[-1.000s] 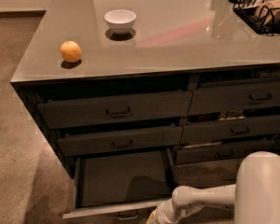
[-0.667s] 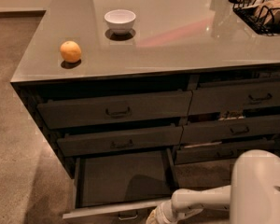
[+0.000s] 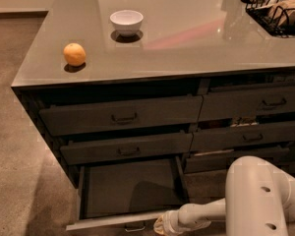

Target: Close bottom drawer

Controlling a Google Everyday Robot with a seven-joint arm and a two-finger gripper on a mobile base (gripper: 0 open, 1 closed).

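The bottom drawer of the left stack stands pulled far out, its dark inside empty. Its slim front edge runs along the bottom of the view, with the small handle hanging just below it. My gripper is at the end of the white arm, low at the bottom centre, right against the right end of the drawer's front. The two taller drawers above it sit slightly out.
A grey counter carries an orange, a white bowl and a black wire basket at the far right. The right stack of drawers is slightly ajar. My white arm housing fills the lower right. Bare floor lies to the left.
My arm housing has shifted slightly left. The gripper stays at the drawer's front edge, and the drawer looks as far out as before.
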